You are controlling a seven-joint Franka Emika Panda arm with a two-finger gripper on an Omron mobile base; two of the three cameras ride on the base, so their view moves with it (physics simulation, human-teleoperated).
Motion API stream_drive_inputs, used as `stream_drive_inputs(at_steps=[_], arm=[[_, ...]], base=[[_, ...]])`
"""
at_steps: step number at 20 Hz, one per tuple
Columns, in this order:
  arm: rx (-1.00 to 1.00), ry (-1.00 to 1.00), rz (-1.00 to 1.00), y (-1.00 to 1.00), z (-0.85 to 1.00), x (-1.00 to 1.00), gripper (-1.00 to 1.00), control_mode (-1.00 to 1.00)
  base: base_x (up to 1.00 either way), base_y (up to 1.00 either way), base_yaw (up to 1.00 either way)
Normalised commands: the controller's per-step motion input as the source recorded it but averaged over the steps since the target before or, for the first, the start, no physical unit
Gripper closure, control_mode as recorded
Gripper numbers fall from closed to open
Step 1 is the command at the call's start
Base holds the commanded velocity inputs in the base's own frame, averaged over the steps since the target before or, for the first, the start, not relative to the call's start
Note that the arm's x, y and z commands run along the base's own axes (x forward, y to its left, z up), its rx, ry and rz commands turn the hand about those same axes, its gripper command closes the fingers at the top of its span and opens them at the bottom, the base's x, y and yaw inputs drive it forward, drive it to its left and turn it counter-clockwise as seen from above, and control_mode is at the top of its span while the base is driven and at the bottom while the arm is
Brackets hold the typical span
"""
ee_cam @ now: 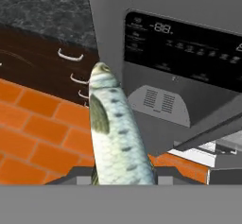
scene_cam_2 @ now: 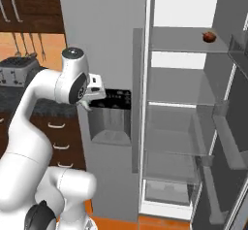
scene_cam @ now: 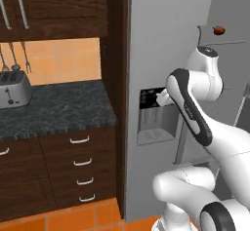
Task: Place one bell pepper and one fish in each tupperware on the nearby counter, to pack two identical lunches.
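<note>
In front of the grey fridge (scene_cam: 166, 54), at the level of its black dispenser panel (scene_cam_2: 116, 99), the white arm (scene_cam: 195, 108) is bending over with its hand turned toward the fridge face. The gripper (ee_cam: 124, 176) is holding a fish (ee_cam: 116, 138), its jaws drawn narrow against the body near the tail end; in the hand view the silvery, dark-spotted fish is sticking out from between the finger tips, its head pointing toward the dark brown drawers (ee_cam: 56, 57) and the orange tiled floor (ee_cam: 33, 138). Behind the fish in that view the dispenser's display and its grey recess are facing the camera. In the left base view the counter (scene_cam: 53, 108), a dark speckled stone top, is lying to the left of the fridge over drawers with curved silver handles, and a steel toaster (scene_cam: 13, 89) is standing at its far left against the orange wall. In the right base view the fridge door is standing open, showing pale shelves (scene_cam_2: 179, 86), and a small reddish-brown rounded thing (scene_cam_2: 209, 37) is sitting on the upper shelf near the right side; whether it is a bell pepper cannot be told at this size. The same reddish thing (scene_cam: 219, 30) is showing at the upper right of the left base view.
</note>
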Motion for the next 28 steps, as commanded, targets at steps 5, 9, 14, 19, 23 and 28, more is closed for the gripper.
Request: stream_drive_inputs(at_steps=[5, 9, 14, 19, 23, 28], arm=[[0.00, 0.00, 0.00, 0.00, 0.00, 0.00, 1.00, 1.00], [0.00, 0.00, 0.00, 0.00, 0.00, 0.00, 1.00, 1.00], [0.00, 0.00, 0.00, 0.00, 0.00, 0.00, 1.00, 1.00], [0.00, 0.00, 0.00, 0.00, 0.00, 0.00, 1.00, 1.00], [0.00, 0.00, 0.00, 0.00, 0.00, 0.00, 1.00, 1.00], [0.00, 0.00, 0.00, 0.00, 0.00, 0.00, 1.00, 1.00]], base=[[0.08, 1.00, 0.18], [0.11, 1.00, 0.31], [0.35, 1.00, 0.25], [0.86, 1.00, 0.07], [1.00, 1.00, 0.00], [0.72, 1.00, 0.00]])
